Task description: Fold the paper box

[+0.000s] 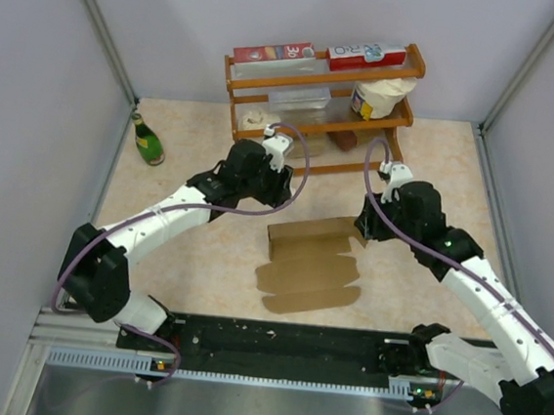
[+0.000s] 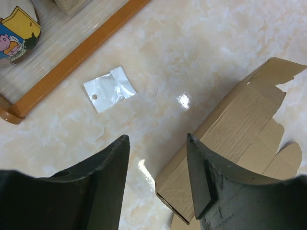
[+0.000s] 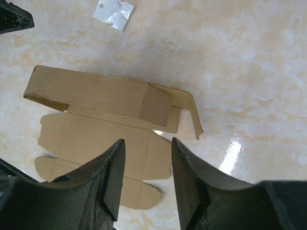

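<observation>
Your paper box [image 1: 311, 260] lies on the counter [image 1: 438, 164] between both arms: far side folded into a sleeve, near flaps flat. The left claw [image 2: 157, 139] and right claw [image 3: 147, 141] gape, holding nothing. Judged: early, most folds remain.

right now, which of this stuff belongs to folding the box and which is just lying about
Belongs to the job: paper box, partly folded.
Just lying about: green bottle; wooden rack; red cartons and white tub on it; small clear bag.
</observation>
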Robot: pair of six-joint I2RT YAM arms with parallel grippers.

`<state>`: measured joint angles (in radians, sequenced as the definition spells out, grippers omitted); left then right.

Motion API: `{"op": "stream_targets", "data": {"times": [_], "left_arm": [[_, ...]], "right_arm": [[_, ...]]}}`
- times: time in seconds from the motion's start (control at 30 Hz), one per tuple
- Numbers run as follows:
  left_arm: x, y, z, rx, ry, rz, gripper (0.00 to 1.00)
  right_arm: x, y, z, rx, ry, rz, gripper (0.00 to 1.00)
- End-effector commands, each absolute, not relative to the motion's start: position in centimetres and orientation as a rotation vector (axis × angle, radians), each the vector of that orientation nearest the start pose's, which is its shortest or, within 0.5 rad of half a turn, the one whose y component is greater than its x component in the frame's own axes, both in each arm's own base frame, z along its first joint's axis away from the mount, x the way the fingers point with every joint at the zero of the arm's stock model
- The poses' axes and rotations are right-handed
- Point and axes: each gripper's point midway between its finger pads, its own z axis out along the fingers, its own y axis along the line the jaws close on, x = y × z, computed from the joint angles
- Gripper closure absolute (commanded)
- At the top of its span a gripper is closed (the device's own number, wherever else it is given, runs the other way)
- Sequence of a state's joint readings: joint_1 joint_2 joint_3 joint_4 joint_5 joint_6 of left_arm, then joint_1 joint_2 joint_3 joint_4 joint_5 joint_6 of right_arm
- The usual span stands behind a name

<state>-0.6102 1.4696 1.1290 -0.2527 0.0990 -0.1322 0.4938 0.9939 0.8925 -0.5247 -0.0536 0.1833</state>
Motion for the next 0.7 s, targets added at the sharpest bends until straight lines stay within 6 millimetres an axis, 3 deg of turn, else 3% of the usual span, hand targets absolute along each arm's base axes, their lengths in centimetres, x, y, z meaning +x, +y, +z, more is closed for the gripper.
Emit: {"op": "stream_targets", "data": {"times": [0.0, 0.53, 0.67], "left_arm": [[33.7, -26.3, 20.5, 0.547, 2.034, -0.563, 0.44], [32.4, -29.4, 22.6, 0.677, 1.907, -0.769, 0.4], [32.1, -29.6, 22.9, 0.698, 1.907, -0.765, 0.4]], "right_arm": [[26.0, 16.2, 20.1, -0.283, 2.146, 0.508, 0.57], [24.8, 17.0, 15.3, -0.125, 2.203, 0.711, 0.56], [24.9, 16.6, 15.1, -0.082, 2.198, 0.732, 0.56]]}}
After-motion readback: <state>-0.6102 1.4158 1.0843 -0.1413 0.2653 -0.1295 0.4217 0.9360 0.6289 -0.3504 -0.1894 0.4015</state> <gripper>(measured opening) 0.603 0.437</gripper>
